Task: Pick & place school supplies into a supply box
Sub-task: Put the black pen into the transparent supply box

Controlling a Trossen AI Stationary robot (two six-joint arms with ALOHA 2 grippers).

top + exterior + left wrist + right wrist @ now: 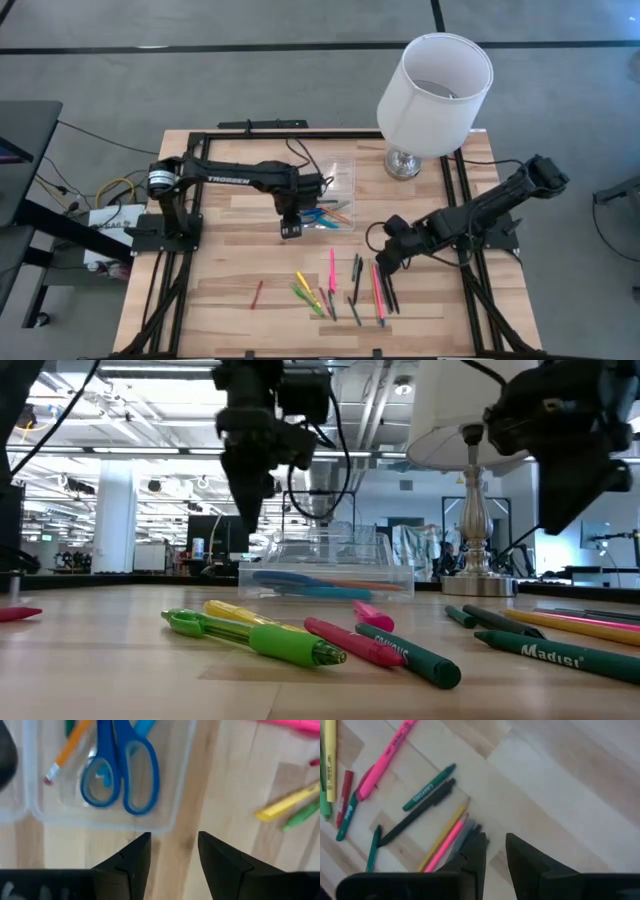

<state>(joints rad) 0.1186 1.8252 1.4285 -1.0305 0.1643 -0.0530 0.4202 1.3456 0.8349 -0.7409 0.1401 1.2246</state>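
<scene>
The clear supply box [335, 195] [325, 572] stands on the table at mid-back. In it lie blue-handled scissors [120, 775] and an orange pencil [65, 750]. My left gripper [290, 230] [174, 847] hangs open over the wood just in front of the box's near wall, pointing down, with nothing between its fingers. Several pens, pencils and markers [335, 285] lie loose on the near half of the table. My right gripper [383, 262] [495, 852] hovers open above their right end, over a pink pen [445, 847] and a yellow pencil [445, 832].
A white lampshade on a chrome base [435, 95] stands at the back right, beside the box. A red pen [257, 293] lies alone toward the near left. A yellow highlighter and a green pen [265, 632] lie at the left of the group. Bare wood lies left of the box.
</scene>
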